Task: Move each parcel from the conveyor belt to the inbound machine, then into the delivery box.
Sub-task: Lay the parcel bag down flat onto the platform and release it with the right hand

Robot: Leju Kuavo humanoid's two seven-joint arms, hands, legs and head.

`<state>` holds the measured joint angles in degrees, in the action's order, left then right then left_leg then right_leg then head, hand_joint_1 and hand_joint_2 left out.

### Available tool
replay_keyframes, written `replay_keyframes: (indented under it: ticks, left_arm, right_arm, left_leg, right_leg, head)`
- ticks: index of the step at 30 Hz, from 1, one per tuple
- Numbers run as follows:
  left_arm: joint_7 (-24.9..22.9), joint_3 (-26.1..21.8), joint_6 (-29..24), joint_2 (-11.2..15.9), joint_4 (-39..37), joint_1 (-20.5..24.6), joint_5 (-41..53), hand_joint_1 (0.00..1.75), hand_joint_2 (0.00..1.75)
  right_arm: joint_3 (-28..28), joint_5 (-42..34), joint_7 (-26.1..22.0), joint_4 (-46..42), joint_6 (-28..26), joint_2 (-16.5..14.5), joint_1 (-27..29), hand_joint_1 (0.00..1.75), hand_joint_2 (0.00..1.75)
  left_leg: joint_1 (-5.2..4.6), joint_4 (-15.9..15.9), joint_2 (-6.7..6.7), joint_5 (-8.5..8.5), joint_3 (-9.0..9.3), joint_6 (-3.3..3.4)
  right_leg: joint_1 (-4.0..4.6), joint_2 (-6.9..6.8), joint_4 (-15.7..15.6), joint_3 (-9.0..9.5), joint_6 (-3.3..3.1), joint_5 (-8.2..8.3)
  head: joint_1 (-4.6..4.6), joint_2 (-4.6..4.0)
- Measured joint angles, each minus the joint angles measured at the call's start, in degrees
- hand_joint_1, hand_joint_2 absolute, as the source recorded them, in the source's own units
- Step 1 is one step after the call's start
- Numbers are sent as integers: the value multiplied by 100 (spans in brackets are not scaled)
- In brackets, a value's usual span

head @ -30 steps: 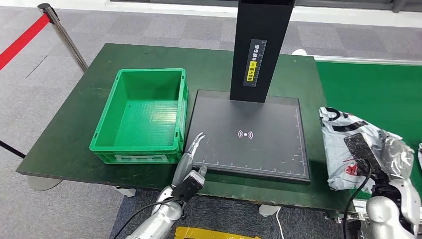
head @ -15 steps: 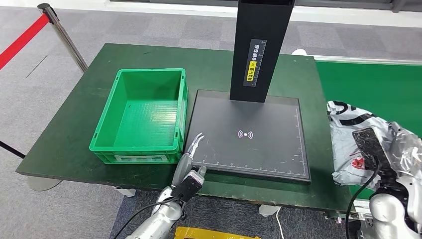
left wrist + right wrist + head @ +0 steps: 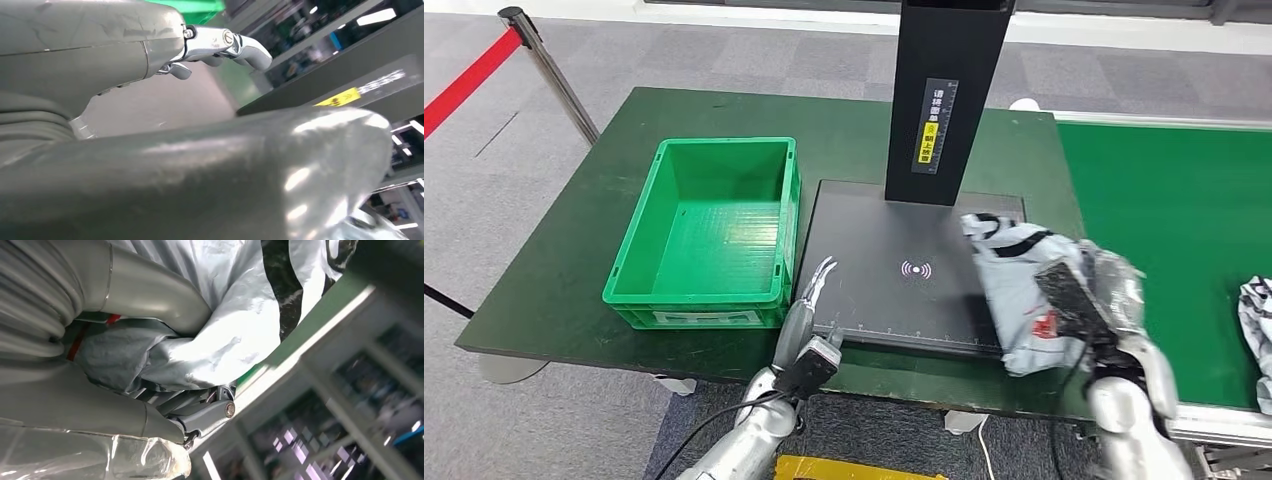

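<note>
My right hand grips a grey plastic parcel with black and red print and holds it over the right side of the black inbound machine's plate. Up close in the right wrist view, the thumb and fingers wrap the crumpled parcel. My left hand hovers at the plate's front left corner, fingers extended and holding nothing; its fingertips show in the left wrist view. The green delivery box stands left of the machine with nothing in it. Another parcel lies on the green conveyor belt at the right edge.
The machine's black column rises behind the plate. The dark green table carries box and machine. A red barrier tape on a metal post stands at the far left on the grey carpet.
My right hand has carried the parcel left from the conveyor side to above the machine's plate. A second parcel has appeared at the right edge. The left hand has barely moved.
</note>
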<state>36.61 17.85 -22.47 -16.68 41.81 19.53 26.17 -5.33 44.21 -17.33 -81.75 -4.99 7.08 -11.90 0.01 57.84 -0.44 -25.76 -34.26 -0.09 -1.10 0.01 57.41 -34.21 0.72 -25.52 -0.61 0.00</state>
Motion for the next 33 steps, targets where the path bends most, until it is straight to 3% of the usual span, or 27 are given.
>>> replay_keyframes:
  ticks: [9, 24, 33]
  left_arm:
    - [0, 83, -165, 33, 188, 83, -121, 0, 0]
    - [0, 669, -387, 152, 188, 236, -866, 0, 0]
    - [0, 819, -483, 116, 242, 243, -932, 0, 0]
  right_arm:
    - [-1256, -286, -93, 693, -85, -309, -530, 175, 175]
    - [-2010, -530, -211, 1445, 79, -506, -1227, 175, 175]
    - [-2334, -662, -164, 2132, 344, -934, -1674, 175, 175]
  left_leg:
    - [-1, 0, -13, 4, -3, 1]
    - [0, 1, -13, 6, -5, -3]
    - [0, 1, -10, 6, -8, -3]
  right_leg:
    - [-1, -9, 0, -1, 0, 0]
    - [0, -7, 1, -3, 0, 1]
    - [0, -3, 2, -9, -1, 2]
  head:
    - [0, 0]
    - [1, 0]
    - [2, 0]
